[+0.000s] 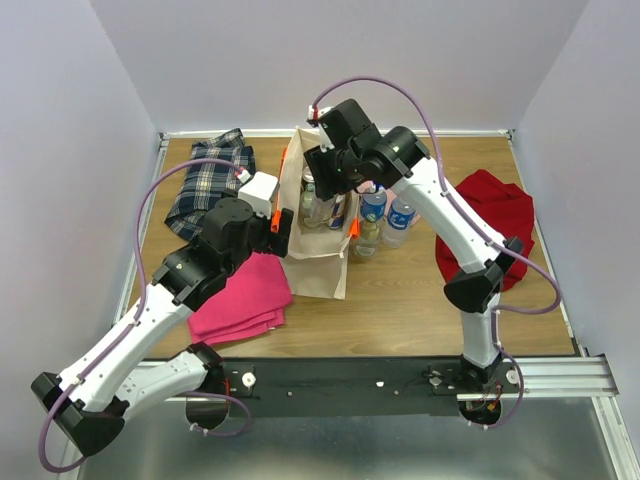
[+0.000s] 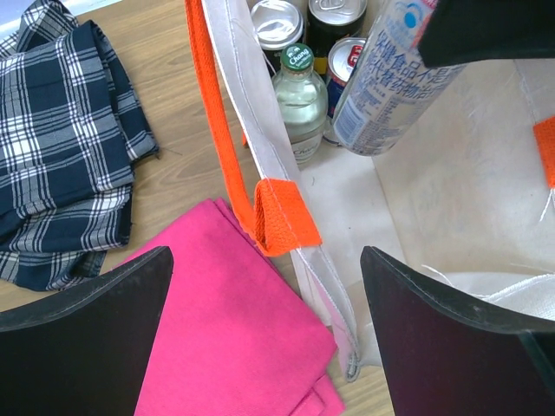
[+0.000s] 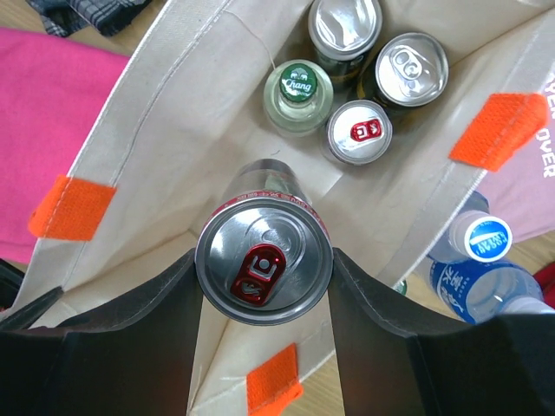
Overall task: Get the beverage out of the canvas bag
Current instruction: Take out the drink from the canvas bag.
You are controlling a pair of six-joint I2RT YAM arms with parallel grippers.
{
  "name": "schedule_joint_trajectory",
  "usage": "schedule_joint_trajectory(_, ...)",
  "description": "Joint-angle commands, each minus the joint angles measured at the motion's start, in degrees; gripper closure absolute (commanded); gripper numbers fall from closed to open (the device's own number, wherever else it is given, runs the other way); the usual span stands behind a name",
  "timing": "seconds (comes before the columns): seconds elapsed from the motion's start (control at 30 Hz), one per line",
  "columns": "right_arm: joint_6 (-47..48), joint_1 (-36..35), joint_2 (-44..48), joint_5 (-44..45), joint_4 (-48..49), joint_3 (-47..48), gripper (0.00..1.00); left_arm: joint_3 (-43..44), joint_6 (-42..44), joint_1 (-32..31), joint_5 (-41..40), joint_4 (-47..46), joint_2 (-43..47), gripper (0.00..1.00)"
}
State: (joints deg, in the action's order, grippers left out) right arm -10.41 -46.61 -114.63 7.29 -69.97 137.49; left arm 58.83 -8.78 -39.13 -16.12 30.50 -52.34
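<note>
The beige canvas bag (image 1: 322,268) with orange handles stands open mid-table. My right gripper (image 3: 263,282) is shut on a silver can with a red tab (image 3: 263,260) and holds it tilted over the bag's opening; the can also shows in the left wrist view (image 2: 390,82). Inside the bag (image 3: 165,113) stand a green-capped glass bottle (image 3: 298,91) and three more cans (image 3: 359,132). My left gripper (image 2: 264,347) is open, its fingers on either side of the bag's left wall by an orange handle (image 2: 279,217). In the top view it is at the bag's left rim (image 1: 283,222).
A folded pink cloth (image 1: 245,300) lies left of the bag under my left arm. A plaid cloth (image 1: 210,180) lies at the back left and a red cloth (image 1: 495,215) at the right. Two blue-capped water bottles (image 1: 388,212) stand just right of the bag.
</note>
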Motion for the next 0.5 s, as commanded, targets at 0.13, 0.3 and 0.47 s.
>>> schedule_joint_trajectory(0.13, 0.0, -0.8, 10.1, 5.3, 5.5, -3.6, 0.99, 3.4, 0.3, -0.3, -1.7, -0.4, -1.7, 0.01)
schedule_joint_trajectory(0.3, -0.6, -0.7, 13.5, 9.2, 7.4, -6.4, 0.99, 4.5, 0.3, -0.3, -0.9, -0.7, -2.8, 0.01)
schedule_joint_trajectory(0.47, -0.9, -0.7, 15.7, 10.7, 7.6, -6.4, 0.99, 4.8, -0.4, -0.3, -0.4, -1.2, -3.3, 0.01)
